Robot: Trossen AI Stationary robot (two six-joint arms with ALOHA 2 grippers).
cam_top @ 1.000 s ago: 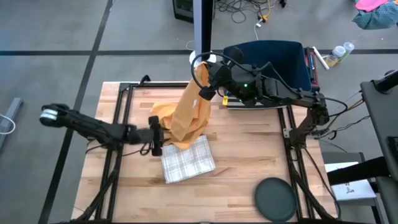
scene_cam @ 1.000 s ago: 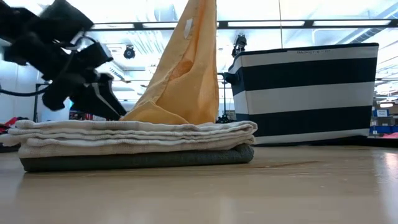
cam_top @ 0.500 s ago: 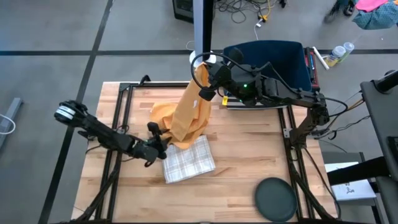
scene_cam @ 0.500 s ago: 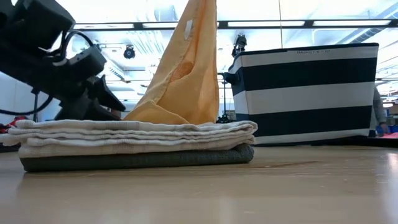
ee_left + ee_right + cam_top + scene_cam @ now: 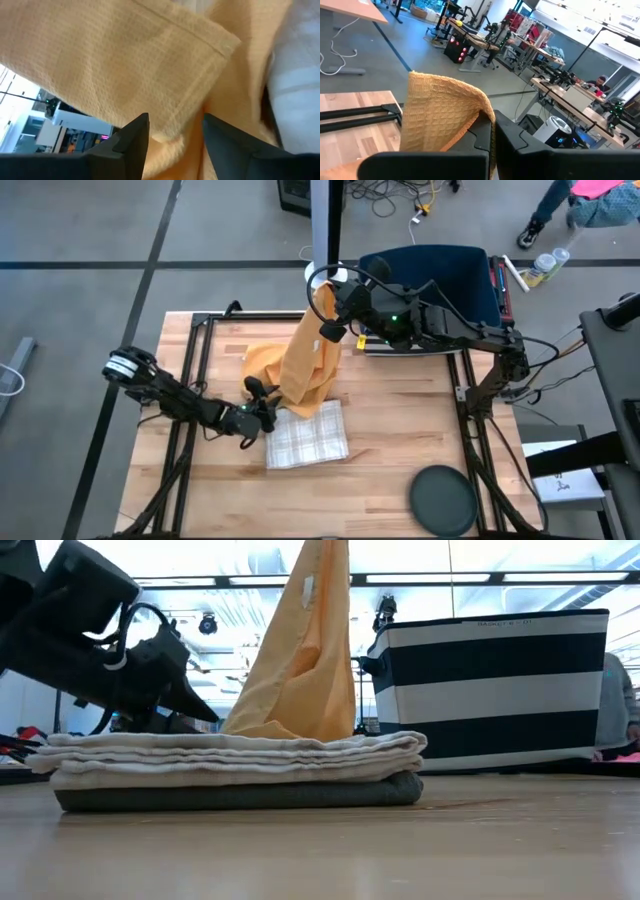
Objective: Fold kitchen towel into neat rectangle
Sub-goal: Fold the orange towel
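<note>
- Towel [image 5: 305, 365]: the orange kitchen towel hangs from 1 corner, high above the table [image 5: 400, 430], its lower part bunched on the wood and touching the stack of folded cloths [image 5: 305, 442].
- Right gripper [image 5: 328, 298]: fingers clenched on the towel's top corner, beside the striped basket [image 5: 495, 690]; the right wrist view shows fabric pinched between them.
- Left gripper [image 5: 262, 412]: low by the stack, at the towel's bunched edge. In its wrist view the 2 fingers [image 5: 131, 142] stand apart with a hemmed fold just ahead, nothing gripped yet.
- Risk 1: closing now could catch several layers of the bunch instead of 1 corner, so the cloth would spread twisted, not flat.
- Risk 2: the fingers sit close to the stack; a sideways pull could drag or topple the folded cloths.
- Risk 3: a pull against the raised corner could tug the fabric out of the right grip.
</note>
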